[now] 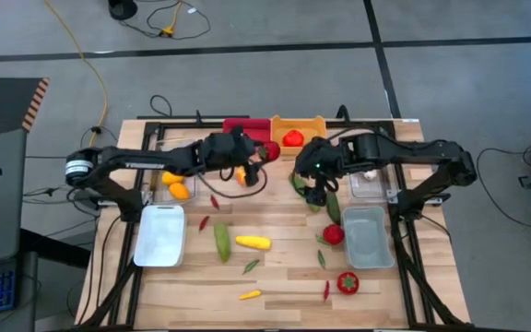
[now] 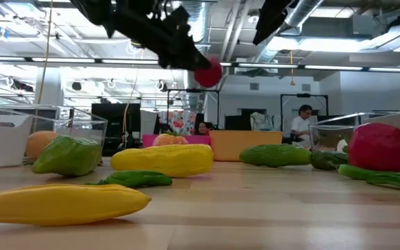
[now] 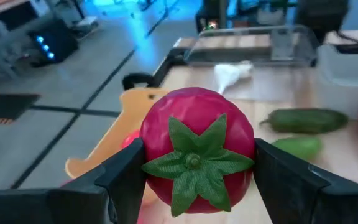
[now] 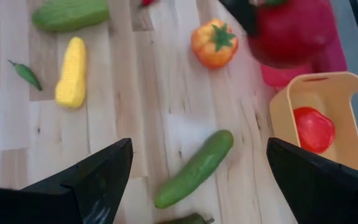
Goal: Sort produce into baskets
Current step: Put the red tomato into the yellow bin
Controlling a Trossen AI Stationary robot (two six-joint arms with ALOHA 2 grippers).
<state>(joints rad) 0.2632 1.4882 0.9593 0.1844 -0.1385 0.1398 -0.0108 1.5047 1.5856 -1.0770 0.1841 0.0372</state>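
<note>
Wooden surface (image 1: 275, 267) carries scattered produce. Left pincer (image 3: 194, 180) grips a red tomato (image 3: 197, 149) in the air near the red bin (image 1: 247, 126). If released early, it may miss that bin and roll toward the orange bin (image 1: 313, 124), which already holds a tomato (image 4: 313, 128). Right pincer (image 4: 197, 171) hangs wide and empty over a cucumber (image 4: 194, 168), close enough to the bins to crowd the left arm.

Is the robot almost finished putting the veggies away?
Not yet. A red tomato already sits in the orange bin, and orange pieces lie in a clear tub. The left tool holds another tomato. The right tool hangs open over a cucumber. Lots still lies on the table.
</note>
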